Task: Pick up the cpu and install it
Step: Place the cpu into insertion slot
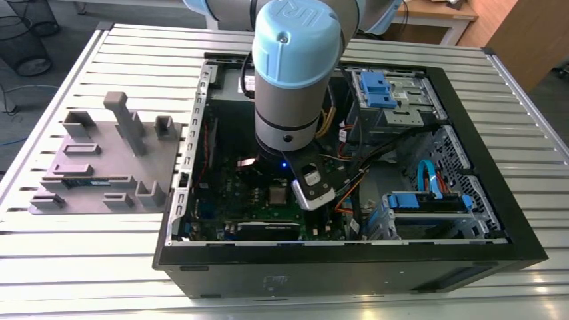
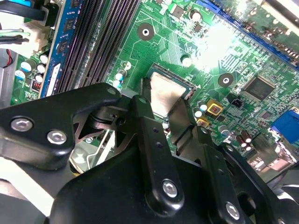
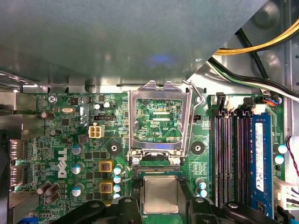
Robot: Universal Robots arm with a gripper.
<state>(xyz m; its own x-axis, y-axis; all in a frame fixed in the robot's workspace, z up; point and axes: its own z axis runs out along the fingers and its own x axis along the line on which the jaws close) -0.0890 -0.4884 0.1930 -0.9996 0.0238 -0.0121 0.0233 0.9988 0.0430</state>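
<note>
The cpu (image 3: 161,193), a small square chip with a shiny silver top, lies level in the socket of the green motherboard (image 3: 70,140). In the second wrist view the cpu (image 2: 164,91) shows between two dark fingers (image 2: 141,109). My gripper (image 3: 161,198) is part open over the cpu, with a finger beside each of two opposite edges. The metal socket frame (image 3: 161,91) is swung open and stands beside the socket. In the exterior view the arm (image 1: 289,87) reaches straight down into the open computer case (image 1: 498,200).
Black memory slots (image 3: 231,154) and a blue memory stick (image 3: 260,158) run beside the socket. Yellow and black cables (image 3: 252,46) hang near the case wall. A grey parts tray (image 1: 98,163) sits on the slatted table at the exterior view's left.
</note>
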